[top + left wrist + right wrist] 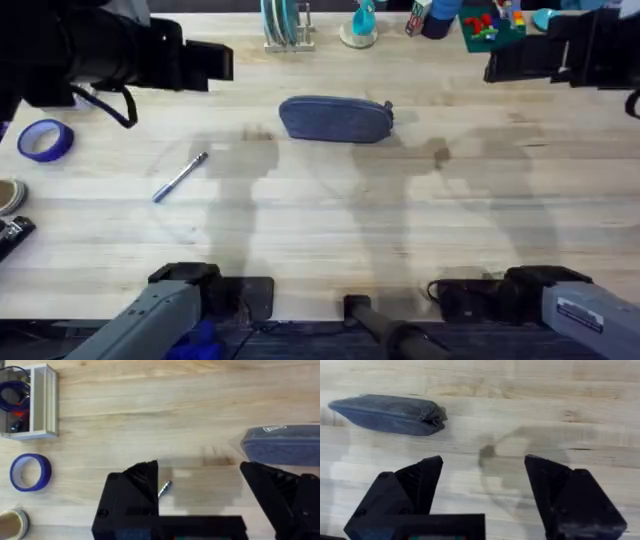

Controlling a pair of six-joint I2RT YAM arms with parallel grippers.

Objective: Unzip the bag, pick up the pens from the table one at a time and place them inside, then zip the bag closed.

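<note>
Lying closed near the middle of the desk (330, 230), toward the far edge: the bag (335, 119), long axis running along that edge, with a tab at its right end. Resting alone on bare wood toward the left edge, well apart from the bag: one pen (180, 177), slanted, bluish tip pointing to the near left corner. Stretching wide and unoccupied between bag, pen and near edge: plain planks crossed by the arms' shadows. Crowding the far edge: a dish rack (285, 25) and coloured toys (488, 22). Sitting along the left edge: a roll of blue tape (45, 140), a tan roll below it, and a white box (30, 402) holding cables.

Hovering high over the far left of the desk: the left gripper (200, 497), jaws spread wide, gripping nothing, the pen's silver end peeking beside one black finger (132, 495) and the bag off to one side. Hanging over the far right: the right gripper (482, 492), jaws likewise spread and empty, above bare wood, the bag lying apart from it toward the desk's middle.
</note>
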